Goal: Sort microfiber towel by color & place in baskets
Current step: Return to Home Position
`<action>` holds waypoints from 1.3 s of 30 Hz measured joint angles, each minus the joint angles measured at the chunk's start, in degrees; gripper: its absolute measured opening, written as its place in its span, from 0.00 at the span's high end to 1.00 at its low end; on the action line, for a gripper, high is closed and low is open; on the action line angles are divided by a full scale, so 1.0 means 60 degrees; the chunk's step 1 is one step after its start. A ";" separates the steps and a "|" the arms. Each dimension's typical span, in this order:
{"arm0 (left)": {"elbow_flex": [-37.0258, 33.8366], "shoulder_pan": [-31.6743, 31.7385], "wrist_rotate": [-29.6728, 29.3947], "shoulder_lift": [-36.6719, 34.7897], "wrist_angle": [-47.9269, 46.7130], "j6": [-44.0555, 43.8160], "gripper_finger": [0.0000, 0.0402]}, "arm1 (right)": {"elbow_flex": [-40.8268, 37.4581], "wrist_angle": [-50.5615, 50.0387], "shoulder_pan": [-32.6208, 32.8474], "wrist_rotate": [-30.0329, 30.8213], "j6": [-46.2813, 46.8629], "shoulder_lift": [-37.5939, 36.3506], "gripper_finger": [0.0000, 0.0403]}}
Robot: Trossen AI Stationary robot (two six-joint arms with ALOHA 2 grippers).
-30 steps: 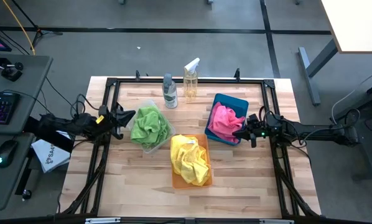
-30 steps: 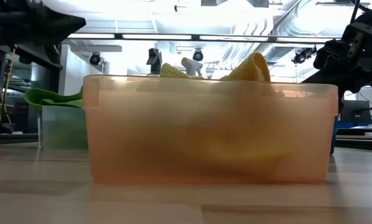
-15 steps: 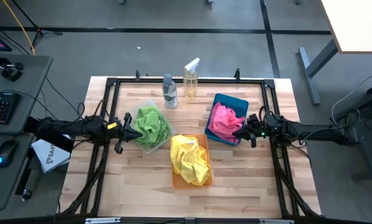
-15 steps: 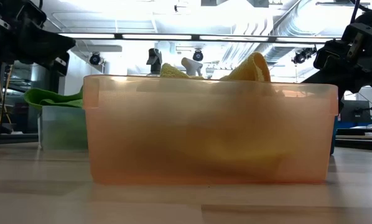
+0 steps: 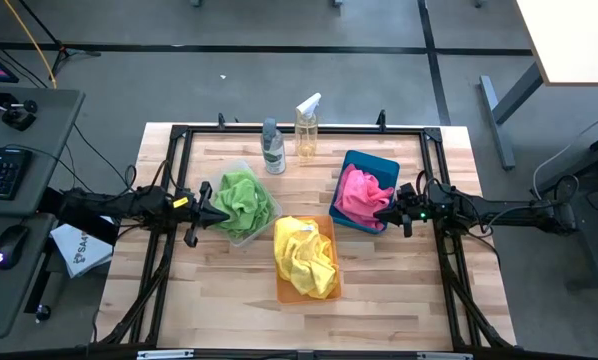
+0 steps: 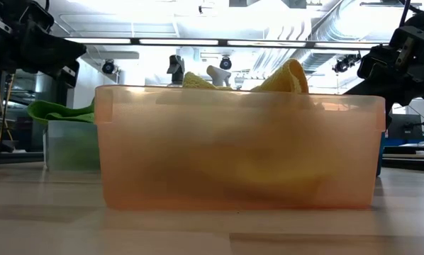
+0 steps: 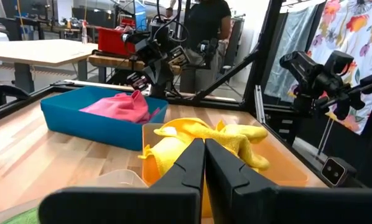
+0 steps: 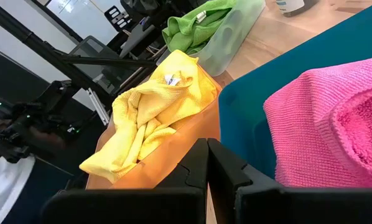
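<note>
Green microfiber towels (image 5: 241, 200) lie in the clear basket (image 5: 231, 235) at the left. Yellow ones (image 5: 306, 255) fill the orange basket (image 6: 237, 149) in the middle, toward the near edge. Pink ones (image 5: 362, 190) lie in the teal basket (image 5: 374, 161) at the right. My left gripper (image 5: 215, 207) is shut and empty, level over the clear basket's left rim; its wrist view shows the fingertips (image 7: 204, 143) closed. My right gripper (image 5: 383, 212) is shut and empty at the teal basket's near right corner, over the pink towel (image 8: 326, 124).
Two spray bottles (image 5: 272, 147) (image 5: 307, 128) stand near the far edge. A black frame rail (image 5: 299, 128) runs around the table. Bare wood (image 5: 219, 300) lies toward the near edge. A person (image 7: 204, 25) stands beyond the table.
My left gripper has swung toward the table's near edge and sunk a little, turning until it points level at the clear basket. It stayed shut and has since kept still. The towels and baskets have not moved.
</note>
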 joint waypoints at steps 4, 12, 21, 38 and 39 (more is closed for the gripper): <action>0.0000 0.0000 0.0000 -0.0004 -0.0001 0.0000 1.00 | 0.0000 0.0002 0.0000 -0.0001 -0.0003 0.0000 1.00; 0.0000 0.0000 0.0000 -0.0004 -0.0005 0.0000 1.00 | 0.0000 0.0002 0.0000 -0.0007 0.0000 0.0000 1.00; 0.0000 0.0000 0.0000 -0.0004 -0.0005 0.0004 1.00 | 0.0000 -0.0002 0.0000 -0.0036 -0.0003 0.0000 1.00; 0.0000 -0.0004 0.0004 -0.0004 -0.0008 0.0005 1.00 | 0.0000 -0.0070 0.0695 0.1290 -0.4117 -0.2668 1.00; 0.0000 -0.0004 0.0004 -0.0004 -0.0013 0.0005 1.00 | 0.0000 -0.0075 0.0748 0.1283 -0.4505 -0.2804 1.00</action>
